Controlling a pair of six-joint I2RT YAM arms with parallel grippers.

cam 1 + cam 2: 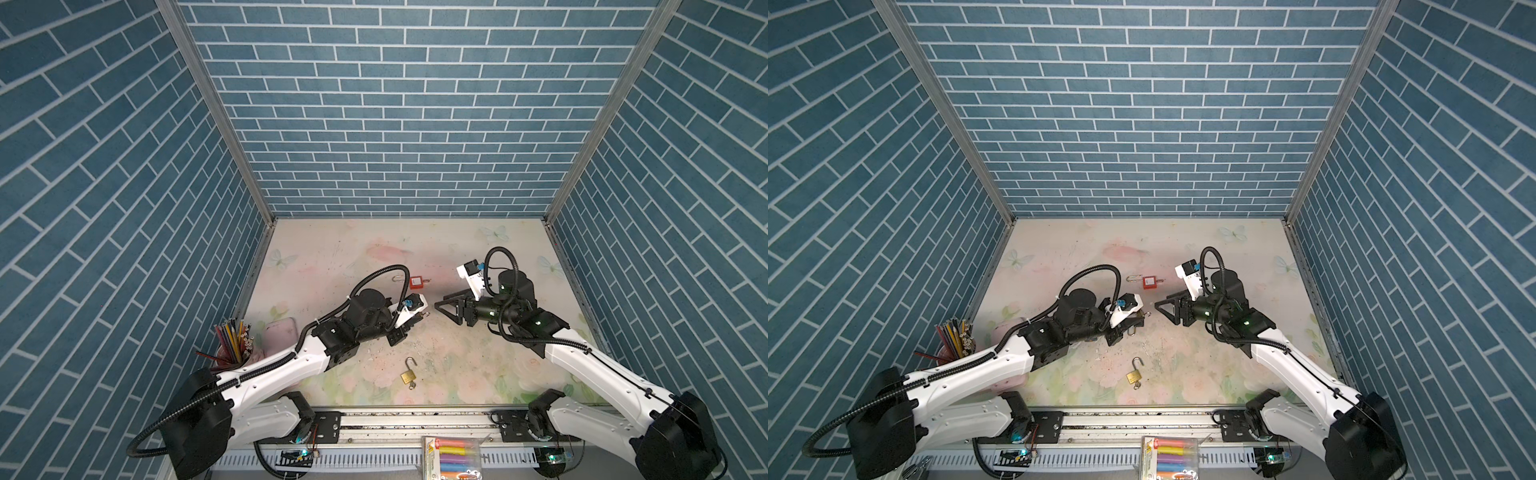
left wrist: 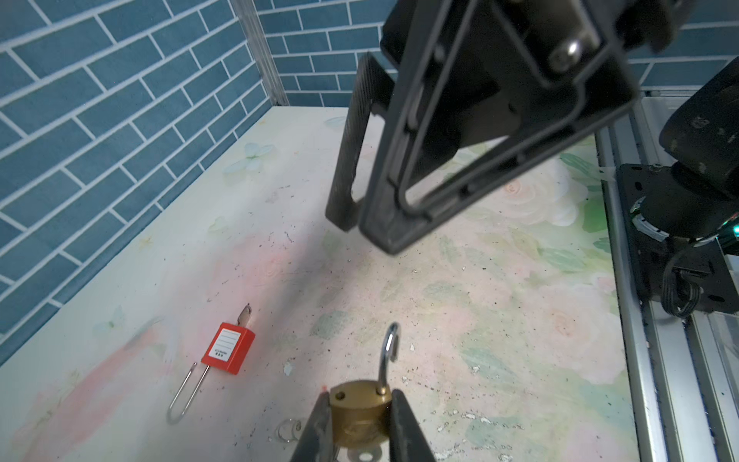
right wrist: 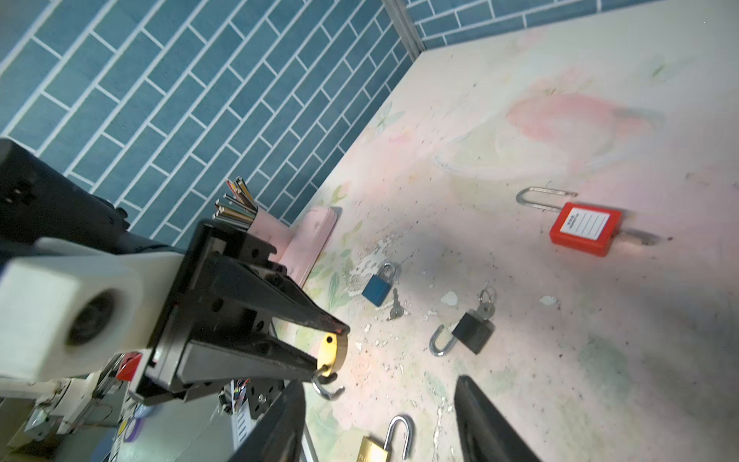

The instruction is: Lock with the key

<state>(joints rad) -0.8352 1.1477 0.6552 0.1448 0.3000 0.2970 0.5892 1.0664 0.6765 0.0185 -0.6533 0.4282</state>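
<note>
left gripper (image 2: 360, 400): fingers (image 2: 404, 424) clamped on the brass padlock (image 2: 358, 412), one finger on each narrow edge of the body, held off the bench (image 1: 332, 257) about mid-bench

padlock look: small, rounded brass body, steel shackle (image 2: 386, 356) open. One leg is seated, the hooked free end is swung clear of its empty hole in the top face. Shackle end pokes out past the fingertips. Keyway end is buried between the fingers, can't tell if a key is in it

right gripper (image 3: 378, 384): fingers (image 3: 484, 416) apart, nothing between them, pointed at the held padlock from the opposite side. Near it but not touching in both top views

also on the bench:
- second brass padlock (image 1: 408, 375), nearer the front edge, shackle open
- red padlock (image 1: 415, 283), long shackle, behind the two grippers
- blue padlock (image 3: 376, 286), shackle closed, loose key (image 3: 396, 306) just beside it
- black padlock (image 3: 472, 332), shackle open, keys on a ring at its base
- pencil cup (image 1: 232, 345) and pink case (image 1: 280, 334) by the left wall
</note>
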